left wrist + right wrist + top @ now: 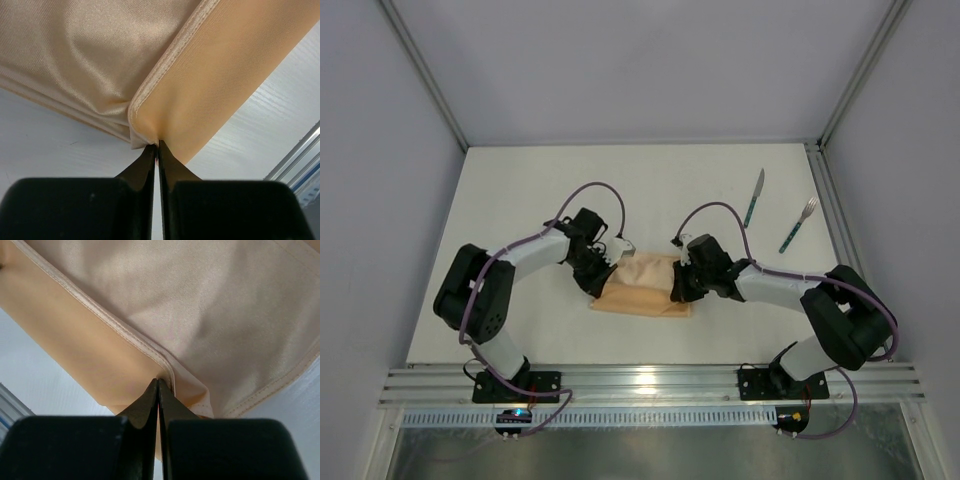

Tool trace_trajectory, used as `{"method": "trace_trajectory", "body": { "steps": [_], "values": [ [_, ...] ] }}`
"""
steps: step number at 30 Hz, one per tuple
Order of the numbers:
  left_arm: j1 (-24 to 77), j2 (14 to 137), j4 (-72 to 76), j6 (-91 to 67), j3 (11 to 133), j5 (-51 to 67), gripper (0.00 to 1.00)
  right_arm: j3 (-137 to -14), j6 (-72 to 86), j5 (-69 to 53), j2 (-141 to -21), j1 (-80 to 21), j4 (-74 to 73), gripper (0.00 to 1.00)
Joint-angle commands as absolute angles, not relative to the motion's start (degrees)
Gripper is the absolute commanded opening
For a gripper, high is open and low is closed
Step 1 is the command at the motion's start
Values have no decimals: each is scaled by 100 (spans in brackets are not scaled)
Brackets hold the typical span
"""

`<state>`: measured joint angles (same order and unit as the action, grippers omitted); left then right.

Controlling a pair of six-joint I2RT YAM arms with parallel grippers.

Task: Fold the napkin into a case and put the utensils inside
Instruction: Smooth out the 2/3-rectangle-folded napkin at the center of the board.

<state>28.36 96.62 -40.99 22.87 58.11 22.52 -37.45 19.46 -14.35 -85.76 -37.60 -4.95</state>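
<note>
While the left pincer (pixel 158 146) and right pincer (pixel 158 383) are pinching the napkin (pixel 642 290) tight, uneven pulling is risking a crooked fold.

One napkin (pixel 642 287), one knife (pixel 753 197), one fork (pixel 798 225), one table (pixel 520 190), two arms (pixel 515 258) (pixel 775 285).

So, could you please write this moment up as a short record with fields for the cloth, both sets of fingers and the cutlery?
napkin: peach-orange, partly folded, on the table between the arms
left fingers: shut, pinching the napkin's hem at its left end
right fingers: shut, pinching the hem at its right end
knife: on the table, far right, untouched
fork: right of the knife, apart from it
stage: fold under way, utensils not yet inside
</note>
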Motion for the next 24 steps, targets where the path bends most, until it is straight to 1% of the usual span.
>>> {"method": "trace_trajectory", "body": {
  "steps": [1, 4, 8, 10, 12, 13, 16, 18, 19, 21, 23, 24],
  "values": [
    [2804, 9545, -4017, 2417, 5687, 2276, 4, -3428, 2293, -1099, -8420, -3727, -238, 4],
    [2804, 9431, -4017, 2461, 5652, 2294, 10, -3322, 2355, -1046, -8402, -3727, -132, 5],
    [2804, 9195, -4008, 2531, 5686, 2329, 37, -3401, 2268, -1046, -8437, -3744, -193, 6],
    [2812, 9001, -3956, 2505, 5721, 2320, 42, -3419, 2233, -1081, -8446, -3744, -220, 6],
    [2804, 8632, -3885, 2392, 5801, 2320, 44, -3454, 2197, -1125, -8446, -3735, -220, 6],
    [2804, 8500, -3798, 2356, 5827, 2320, 47, -3463, 2180, -1151, -8455, -3744, -220, 6],
    [2804, 8104, -3657, 2250, 5932, 2268, 50, -3516, 2145, -1186, -8473, -3744, -220, 6],
    [2839, 7972, -3498, 2198, 5959, 2102, 47, -3551, 2118, -1222, -8481, -3744, -237, 6],
    [2908, 7972, -3472, 2206, 5950, 2022, 36, -3559, 2109, -1239, -8481, -3744, -229, 6],
    [3242, 8076, -3463, 2285, 5889, 1986, 24, -3577, 2092, -1274, -8481, -3735, -229, 6],
    [3662, 8226, -3507, 2503, 5836, 1969, 15, -3603, 2092, -1309, -8516, -3735, -220, 6],
    [3761, 8322, -3507, 2548, 5801, 1873, 13, -3612, 2083, -1310, -8534, -3735, -220, 6]
  ]
}}
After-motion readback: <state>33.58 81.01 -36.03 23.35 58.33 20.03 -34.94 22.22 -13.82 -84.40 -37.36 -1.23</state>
